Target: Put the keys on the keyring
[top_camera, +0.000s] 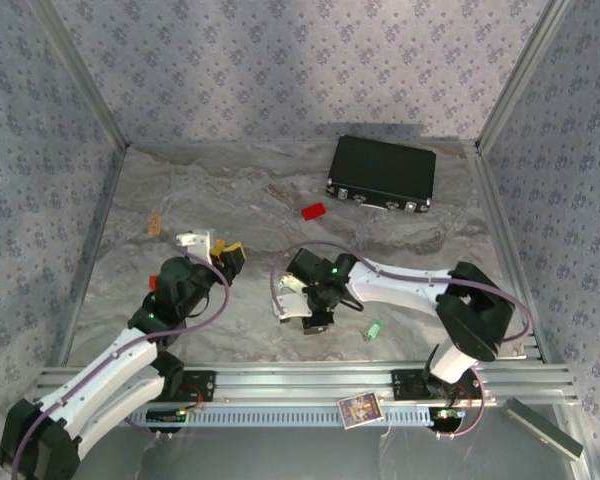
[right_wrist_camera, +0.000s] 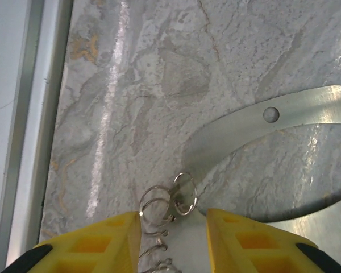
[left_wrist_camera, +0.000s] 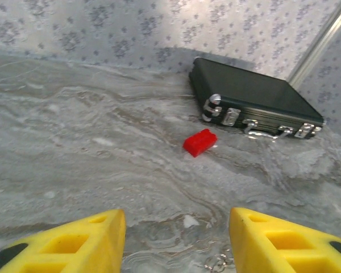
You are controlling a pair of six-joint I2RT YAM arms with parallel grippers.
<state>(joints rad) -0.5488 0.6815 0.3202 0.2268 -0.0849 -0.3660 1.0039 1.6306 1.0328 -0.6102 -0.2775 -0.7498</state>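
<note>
A grey marbled tabletop (top_camera: 230, 200) meets floral-patterned walls (top_camera: 280, 60).

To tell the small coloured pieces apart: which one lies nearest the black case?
The red block, close to the black case; the green key lies much farther from it.

The grey marbled tabletop (top_camera: 230, 200) carries a black rectangular case with silver latches (top_camera: 382, 172) at its back edge, right of centre. A small red plastic block (top_camera: 313, 211) lies near the case, not touching it. A tiny green-headed key (top_camera: 374, 329) sits toward the near edge. A flat curved silvery metal band (right_wrist_camera: 261, 122) lies on the surface, with small wire rings (right_wrist_camera: 170, 202) at its end.
</note>
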